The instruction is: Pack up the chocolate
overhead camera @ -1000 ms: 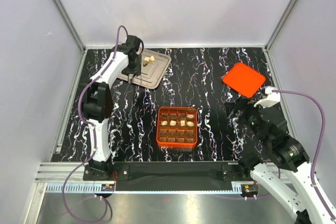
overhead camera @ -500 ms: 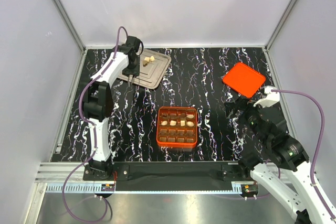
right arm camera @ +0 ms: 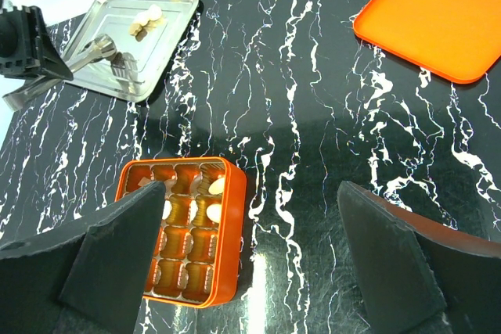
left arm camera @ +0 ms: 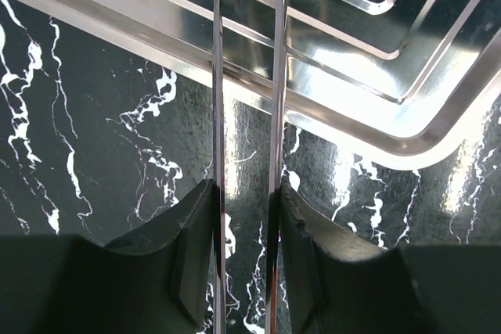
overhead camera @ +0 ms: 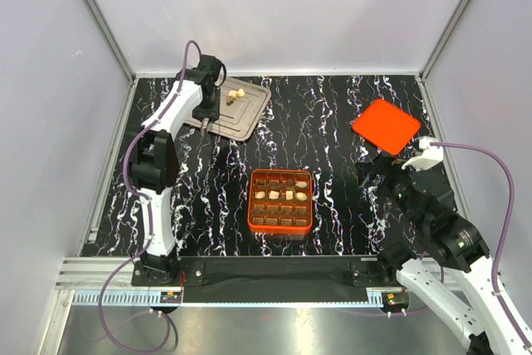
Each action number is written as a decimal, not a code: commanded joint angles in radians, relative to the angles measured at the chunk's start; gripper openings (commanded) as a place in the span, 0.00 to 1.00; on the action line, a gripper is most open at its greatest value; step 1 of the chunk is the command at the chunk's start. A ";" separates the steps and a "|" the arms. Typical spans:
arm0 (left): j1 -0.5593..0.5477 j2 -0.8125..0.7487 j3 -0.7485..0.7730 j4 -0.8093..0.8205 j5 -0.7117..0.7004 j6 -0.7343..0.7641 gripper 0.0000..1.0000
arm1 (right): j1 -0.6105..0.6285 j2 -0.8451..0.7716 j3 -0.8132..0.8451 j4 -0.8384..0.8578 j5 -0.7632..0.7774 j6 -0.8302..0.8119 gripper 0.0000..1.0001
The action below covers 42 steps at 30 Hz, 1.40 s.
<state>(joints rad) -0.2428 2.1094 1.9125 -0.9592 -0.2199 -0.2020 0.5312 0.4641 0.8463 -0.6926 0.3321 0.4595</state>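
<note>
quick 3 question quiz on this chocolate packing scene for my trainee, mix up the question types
1. True or false: the orange lid lies apart from the orange box.
2. The left end effector grips: A) metal tongs B) the orange box C) the orange lid.
3. Fill in: the right end effector stands ___.
Key: 1 true; 2 A; 3 open.

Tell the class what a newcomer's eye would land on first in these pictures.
The orange box at the middle of the black marbled table, its brown cells partly filled with chocolate, stands out first. Next come the orange lid at the far right and the metal tray at the far left, where the left hand holds tongs.
</note>
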 commanded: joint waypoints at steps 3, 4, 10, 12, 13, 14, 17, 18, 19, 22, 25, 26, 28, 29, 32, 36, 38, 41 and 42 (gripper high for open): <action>-0.021 -0.134 0.065 -0.041 0.002 0.012 0.39 | 0.004 -0.005 0.027 0.034 0.018 -0.004 1.00; -0.024 -0.158 0.060 -0.047 0.005 0.012 0.39 | 0.004 -0.005 0.028 0.034 0.018 -0.004 1.00; -0.104 -0.325 -0.108 -0.050 0.083 -0.010 0.38 | 0.004 -0.008 0.016 0.045 0.028 -0.001 1.00; -0.170 -0.422 -0.179 -0.036 0.094 -0.028 0.39 | 0.004 -0.005 0.013 0.045 0.025 0.005 1.00; -0.220 -0.483 -0.238 -0.035 0.100 -0.034 0.39 | 0.004 -0.005 0.013 0.044 0.021 0.008 1.00; -0.248 -0.512 -0.265 -0.041 0.105 -0.043 0.39 | 0.004 -0.005 0.016 0.044 0.016 0.011 1.00; -0.346 -0.621 -0.348 -0.071 0.126 -0.062 0.39 | 0.004 -0.013 0.020 0.035 0.001 0.021 1.00; -0.371 -0.649 -0.369 -0.081 0.132 -0.069 0.39 | 0.003 -0.016 0.022 0.028 0.001 0.022 1.00; -0.395 -0.701 -0.413 -0.087 0.140 -0.077 0.39 | 0.004 -0.018 0.022 0.024 -0.002 0.024 1.00; -0.498 -0.808 -0.504 -0.114 0.166 -0.124 0.39 | 0.004 -0.030 0.023 0.002 0.005 0.028 1.00; -0.549 -0.914 -0.599 -0.113 0.201 -0.158 0.39 | 0.004 -0.045 0.019 -0.018 0.018 0.031 1.00; -0.556 -0.937 -0.622 -0.113 0.214 -0.172 0.39 | 0.004 -0.050 0.017 -0.022 0.022 0.034 1.00; -0.578 -0.998 -0.671 -0.122 0.254 -0.188 0.39 | 0.004 -0.056 0.017 -0.030 0.024 0.039 1.00; -0.582 -1.019 -0.685 -0.122 0.266 -0.189 0.39 | 0.004 -0.053 0.020 -0.031 0.022 0.041 1.00; -0.590 -1.072 -0.718 -0.131 0.333 -0.192 0.40 | 0.004 -0.047 0.023 -0.031 0.022 0.050 1.00; -0.605 -1.106 -0.756 -0.150 0.364 -0.204 0.40 | 0.004 -0.044 0.022 -0.031 0.025 0.056 1.00; -0.612 -1.114 -0.776 -0.147 0.367 -0.220 0.40 | 0.004 -0.045 0.019 -0.031 0.027 0.062 1.00; -0.618 -1.118 -0.809 -0.153 0.332 -0.231 0.40 | 0.003 -0.051 0.020 -0.035 0.024 0.067 1.00; -0.619 -1.117 -0.813 -0.154 0.327 -0.234 0.40 | 0.004 -0.051 0.020 -0.036 0.022 0.065 1.00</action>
<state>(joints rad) -0.8551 1.0073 1.1156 -1.1282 0.0994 -0.4126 0.5312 0.4149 0.8463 -0.7322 0.3321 0.5110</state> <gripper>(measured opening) 0.404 0.994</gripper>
